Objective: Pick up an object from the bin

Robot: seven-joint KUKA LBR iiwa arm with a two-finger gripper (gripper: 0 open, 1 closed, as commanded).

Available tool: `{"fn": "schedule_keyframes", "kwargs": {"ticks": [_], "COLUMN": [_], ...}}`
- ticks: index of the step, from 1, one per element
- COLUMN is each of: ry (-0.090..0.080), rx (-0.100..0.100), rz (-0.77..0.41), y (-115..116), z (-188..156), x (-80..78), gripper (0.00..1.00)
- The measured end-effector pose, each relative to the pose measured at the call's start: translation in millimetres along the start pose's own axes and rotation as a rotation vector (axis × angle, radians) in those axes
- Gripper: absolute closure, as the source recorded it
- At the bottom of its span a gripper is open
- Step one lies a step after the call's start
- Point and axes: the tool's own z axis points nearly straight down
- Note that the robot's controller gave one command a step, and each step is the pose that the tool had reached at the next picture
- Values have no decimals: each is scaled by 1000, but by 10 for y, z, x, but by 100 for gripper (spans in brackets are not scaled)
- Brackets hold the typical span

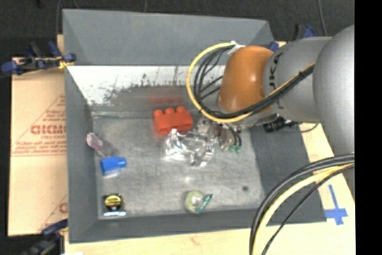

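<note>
Crumpled, shiny clear wrapper (186, 147), frame centre, just left of gripper (216, 135); blocky red studded brick (173, 120) above; gripper's opening indiscernible.

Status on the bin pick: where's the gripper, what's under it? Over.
Gripper low in bin, right of centre, at right edge of crumpled clear wrapper. Red block close behind wrapper. Hold unconfirmed.

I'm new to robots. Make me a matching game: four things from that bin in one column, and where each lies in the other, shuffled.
Things:
1. red block
2. blue piece
3. yellow-and-black tape measure
4. crumpled silvery wrapper

Places, as the view shows them:
A. lower left corner
B. centre of the floor
C. left side, midway down
D. above centre, towards the far wall

Pairs: 1-D, 2-C, 3-A, 4-B.
</note>
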Motion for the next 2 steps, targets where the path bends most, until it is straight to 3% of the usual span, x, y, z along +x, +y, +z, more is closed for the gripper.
{"fn": "schedule_keyframes", "kwargs": {"ticks": [1, 2], "ry": [-6, -8], "rx": [0, 0], "rz": [1, -10], "y": [-56, -54], "z": [-999, -2155], "x": [-62, -344], "gripper": [100, 100]}}
